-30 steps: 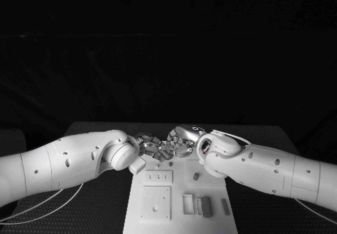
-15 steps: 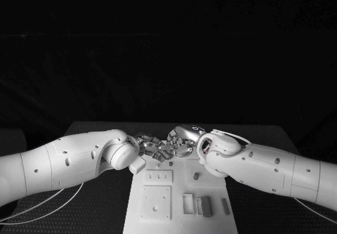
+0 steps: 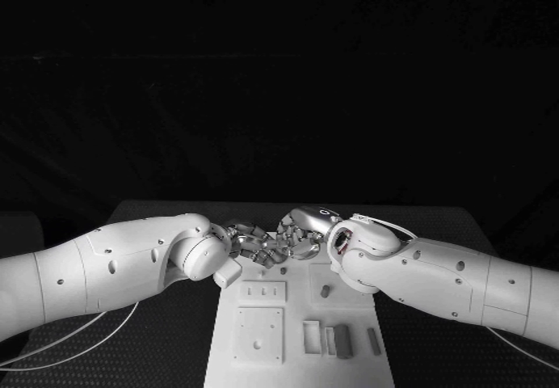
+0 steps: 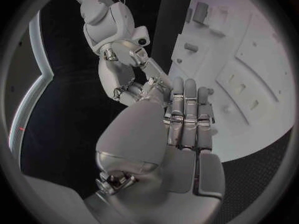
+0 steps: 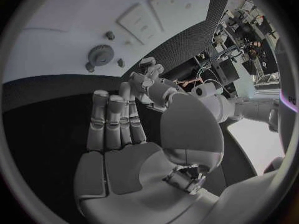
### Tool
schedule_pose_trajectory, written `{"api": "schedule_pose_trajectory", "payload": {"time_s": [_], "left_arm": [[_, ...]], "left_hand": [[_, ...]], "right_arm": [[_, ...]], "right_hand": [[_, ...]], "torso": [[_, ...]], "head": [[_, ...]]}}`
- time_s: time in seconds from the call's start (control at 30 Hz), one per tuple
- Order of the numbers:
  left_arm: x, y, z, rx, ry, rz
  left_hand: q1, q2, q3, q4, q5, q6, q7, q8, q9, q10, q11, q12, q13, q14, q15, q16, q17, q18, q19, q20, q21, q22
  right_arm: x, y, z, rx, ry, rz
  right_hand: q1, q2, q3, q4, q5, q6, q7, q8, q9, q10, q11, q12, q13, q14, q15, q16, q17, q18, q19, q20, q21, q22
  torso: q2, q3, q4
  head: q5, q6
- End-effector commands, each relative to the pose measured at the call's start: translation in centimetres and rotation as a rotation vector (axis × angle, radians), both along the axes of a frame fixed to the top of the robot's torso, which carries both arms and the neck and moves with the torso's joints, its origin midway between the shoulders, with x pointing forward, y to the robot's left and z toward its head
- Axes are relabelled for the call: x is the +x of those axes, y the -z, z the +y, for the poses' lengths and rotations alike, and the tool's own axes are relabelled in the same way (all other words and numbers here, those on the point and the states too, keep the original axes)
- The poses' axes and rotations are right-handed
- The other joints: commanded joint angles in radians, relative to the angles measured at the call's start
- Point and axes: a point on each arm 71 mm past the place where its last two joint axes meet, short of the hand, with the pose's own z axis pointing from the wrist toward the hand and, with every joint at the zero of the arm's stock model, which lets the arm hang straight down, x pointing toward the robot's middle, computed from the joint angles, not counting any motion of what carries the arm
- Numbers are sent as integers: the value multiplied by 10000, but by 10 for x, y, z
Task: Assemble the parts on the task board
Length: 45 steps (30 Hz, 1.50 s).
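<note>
The task board is seen lying in the middle of the black table, its long axis running away from the robot. Several small upright parts are found standing in a row toward the board's near right corner, and a square recessed plate is set on its near left. A gear-shaped part is noted lying flat on the board toward its far end, with smaller round pieces beside it.

Both hands are held over the board's far end, fingertips close together. The left hand is seen with its fingers bent toward the thumb and nothing evident in its grasp. The right hand is likewise bent, fingers curled toward the thumb. Whether a small piece is pinched where the fingertips meet cannot be told, as that area is hidden.

The step in hand is judged to be the picking or passing of a part at the board's far end. For it to be done well, the approach should be made slowly, the part should be gripped squarely before lifting, and the two hands should be kept from fouling one another above the board
</note>
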Motion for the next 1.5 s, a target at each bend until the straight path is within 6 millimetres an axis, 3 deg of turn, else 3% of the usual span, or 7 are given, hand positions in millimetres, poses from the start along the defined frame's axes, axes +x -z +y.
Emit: {"api": "schedule_pose_trajectory", "payload": {"time_s": [0.03, 0.13, 0.3, 0.63, 1.07, 1.37, 1.5], "left_arm": [[-1, -5, -7, -356, 392, -110], [-1, -5, -7, -357, 404, -104], [-1, -5, -7, -352, 430, -82], [-1, -4, -6, -369, 359, 65], [-1, -3, -6, -360, 310, 196], [-1, -3, -6, -361, 274, 215], [-1, -3, -6, -323, 320, 220]], "left_hand": [[30, -20, 49, 1, 8, 103, -98, 69, 35, 42, -26, -66, 15, -82, 4, 55, -17, -76, -40, 6, 64, 227], [30, -27, 55, -1, 9, 103, -92, 69, 35, 44, -25, -68, 17, -83, 4, 57, -18, -76, -43, 7, 65, 227], [34, -36, 66, -5, 9, 105, -86, 68, 35, 49, -24, -69, 20, -84, 4, 59, -21, -76, -47, 6, 68, 227], [-69, -81, 85, 15, 12, 50, -26, 29, 22, 16, 5, -111, 22, -91, 12, 70, -34, -76, -60, 20, 86, 228], [-2727, -1080, -565, 50, -5, -102, 139, -92, 3, -78, 93, -303, 91, -109, 35, 146, -147, -73, -114, 22, 176, 211], [-3641, -1007, -682, 48, 3, -108, 129, -110, 13, -81, 80, -364, 138, -118, 2, 175, -205, -67, -127, -42, 174, 197], [-3099, -586, -382, -22, 14, -72, 81, -94, 28, -60, 53, -374, 169, -137, -12, 191, -228, -69, -183, -54, 173, 211]], "right_arm": [[-2, 6, 2, -266, -180, 345], [-3, 7, 2, -298, -214, 385], [-3, 8, 2, -274, -226, 400], [-4, 7, 2, -256, -191, 374], [-4, 8, 3, -323, -197, 397], [-4, 8, 3, -361, -198, 393], [-4, 8, 3, -377, -204, 409]], "right_hand": [[-84, 29, 17, -62, 67, 568, 442, 0, 13, 64, -11, -47, -15, -15, 56, -20, -14, -10, -49, 13, -47, -6], [-116, 39, 27, -67, 67, 529, 459, -32, 0, 3, 26, -154, -58, -136, 92, -65, -48, -10, -147, 52, -110, -17], [-131, 69, 57, -112, 56, 590, 434, 0, 54, -270, 374, -1369, -794, -245, 404, -252, -381, -10, -217, 122, -118, 24], [-124, 62, 54, -124, 66, 620, 421, 13, 76, -102, 357, -1536, -927, -282, 401, -252, -448, -10, -220, 124, -112, 36], [-95, 43, 61, -163, 67, 664, 404, 28, 93, 23, 342, -1623, -1000, -299, 388, -222, -490, -10, -195, 112, -71, 64], [-86, 39, 69, -173, 66, 672, 401, 29, 96, 49, 339, -1644, -1017, -302, 385, -214, -501, -10, -190, 108, -62, 70], [-81, 34, 73, -179, 67, 676, 400, 29, 98, 62, 337, -1655, -1026, -302, 384, -208, -506, -10, -186, 106, -57, 72]], "torso": [[-1, 5, 9], [-3, 1, 10], [2, -2, 9], [-1, -5, 5], [-3, 2, -1], [-1, 2, -4], [-3, -2, -3]], "head": [[1, -14], [-4, -12], [1, -22], [3, -33], [11, -53], [6, -64], [3, -68]]}}
